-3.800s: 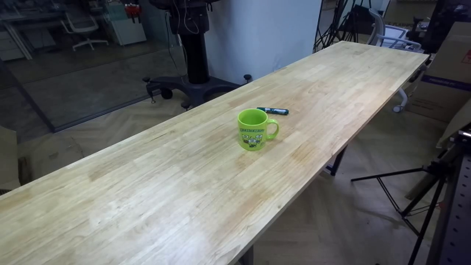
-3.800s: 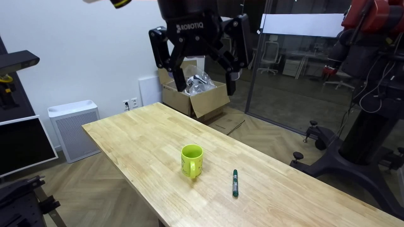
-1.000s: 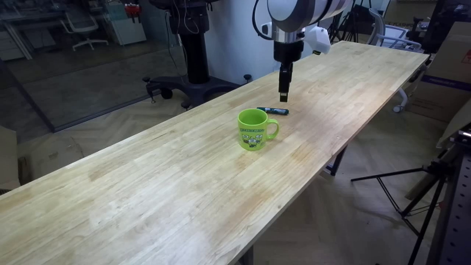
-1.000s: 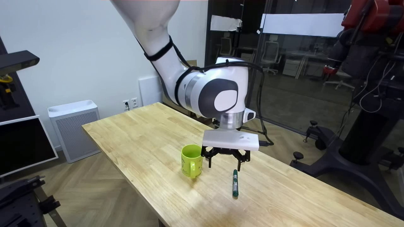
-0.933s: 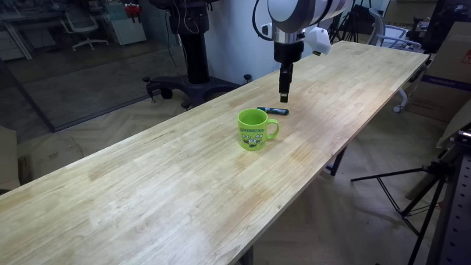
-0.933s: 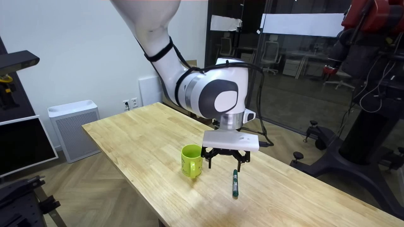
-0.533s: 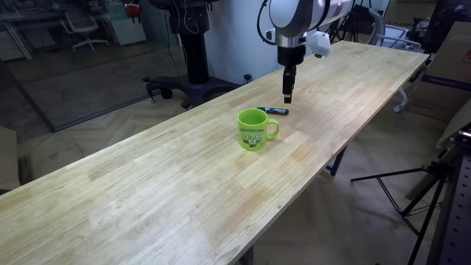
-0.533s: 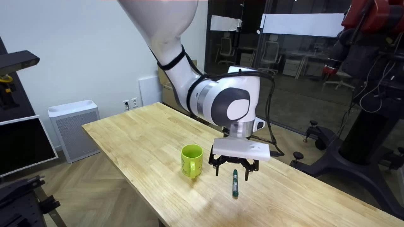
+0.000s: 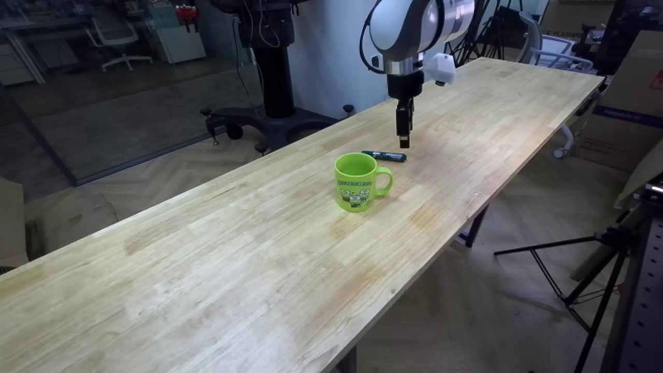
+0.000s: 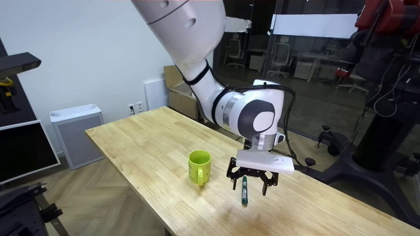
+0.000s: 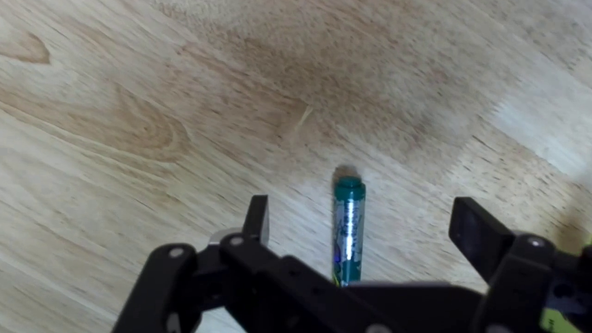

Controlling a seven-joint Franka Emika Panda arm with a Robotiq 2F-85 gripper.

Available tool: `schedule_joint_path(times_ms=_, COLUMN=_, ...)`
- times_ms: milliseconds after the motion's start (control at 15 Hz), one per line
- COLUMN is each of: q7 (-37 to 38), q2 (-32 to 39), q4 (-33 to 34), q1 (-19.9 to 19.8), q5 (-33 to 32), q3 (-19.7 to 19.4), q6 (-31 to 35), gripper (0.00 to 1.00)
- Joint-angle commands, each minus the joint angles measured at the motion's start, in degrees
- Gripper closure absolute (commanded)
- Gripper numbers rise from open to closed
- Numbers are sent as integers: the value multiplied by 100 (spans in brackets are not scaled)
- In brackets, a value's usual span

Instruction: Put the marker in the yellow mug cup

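Long pale wooden tabletop (image 10: 147, 137) beneath you, glass partition (image 10: 305, 98) beyond it, and your Robotiq gripper (image 10: 249, 191) hangs above the wood, fingers (image 11: 478, 236) spread wide, nothing caught between them. Check the wrist view: one finger at nine o'clock, its partner at three, and the green marker (image 11: 349, 231) right between, running twelve to six! That looks like a wrist angle chosen so the jaws can close across the barrel's thin width. The marker lies flat on the tabletop, its lower end hidden behind the gripper there. Further out, in an exterior view, the lime-yellow mug (image 10: 194, 172) stands upright at ten o'clock from the marker, mouth up, handle (image 10: 200, 177) towards six. That gap probably lets your mug-side finger come down without knocking it. Ahead, by the look of it: down, pinch, lift, upend, drop in.
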Motion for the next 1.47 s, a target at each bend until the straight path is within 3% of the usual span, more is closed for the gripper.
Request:
schedule_joint_path(times_ms=0, q7=46, q2=478, q4=744, q1=49, q5=-187, q3=16, q6=-427, gripper=0)
schedule_joint_path(times_ms=533, q7=139, q2=1173, q4=1661, q1=307, q5=-528, q3=-49, q6=-972, gripper=0)
schedule_joint_path(times_ms=600, q7=145, q2=1247, q4=1757, q1=334, q5=-569, q3=-49, q6=-1008, gripper=25)
schedule_joint_path(times_ms=733, q7=148, q2=1366, q4=1934, q1=380, q5=-611, q3=-48, q6=-1095, gripper=32)
schedule_joint_path(times_ms=1333, q7=56, q2=1619, q4=2378, q1=410, q5=-654, q3=31, q6=-1336, gripper=95)
schedule_joint_path(times_ms=1400, q7=26, q2=1566, q4=2321, q1=388, q5=-615, q3=76, q6=-1364, gripper=99)
